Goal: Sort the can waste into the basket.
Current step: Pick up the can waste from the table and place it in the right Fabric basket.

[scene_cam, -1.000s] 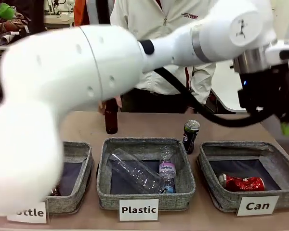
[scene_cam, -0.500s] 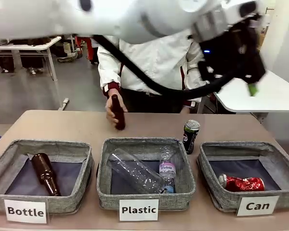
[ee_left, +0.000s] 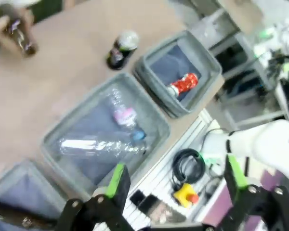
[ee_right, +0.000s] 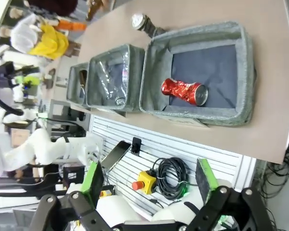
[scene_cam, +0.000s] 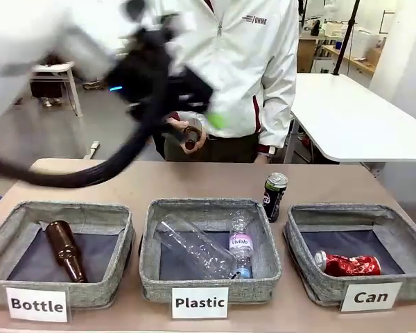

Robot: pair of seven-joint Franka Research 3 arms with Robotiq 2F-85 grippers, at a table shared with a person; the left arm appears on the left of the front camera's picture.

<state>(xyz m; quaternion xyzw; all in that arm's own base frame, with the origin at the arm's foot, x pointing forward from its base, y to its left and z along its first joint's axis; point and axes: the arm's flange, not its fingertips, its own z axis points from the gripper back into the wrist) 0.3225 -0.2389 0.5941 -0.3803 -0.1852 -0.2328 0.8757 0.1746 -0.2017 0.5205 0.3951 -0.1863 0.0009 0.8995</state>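
- Your left gripper [ee_left: 175, 166] has its jaws spread wide with nothing between them. In the front view it is a dark blur above the far side of the table [scene_cam: 215, 182].
- Your right gripper [ee_right: 148, 166] also has its jaws apart and empty (its camera looks down past the table's near edge).
- The dented red can [scene_cam: 348, 264] lies on its side inside the Can basket [scene_cam: 319, 288], toward the near wall, resting on the dark lining.
- The black-and-green can [scene_cam: 274, 196] stands upright on the table outside that basket. It is just beside the far left corner, at about eleven o'clock from the basket.
- The Plastic basket [scene_cam: 152, 277] sits at nine o'clock from the Can basket and holds two clear plastic bottles [scene_cam: 194, 246].
- Farther toward nine o'clock, the Bottle basket [scene_cam: 118, 288] holds a brown glass bottle [scene_cam: 64, 250] lying down.
- At twelve o'clock from the Plastic basket, a person's hand [scene_cam: 194, 143] holds a second brown bottle [ee_left: 20, 36] above the table's far edge.
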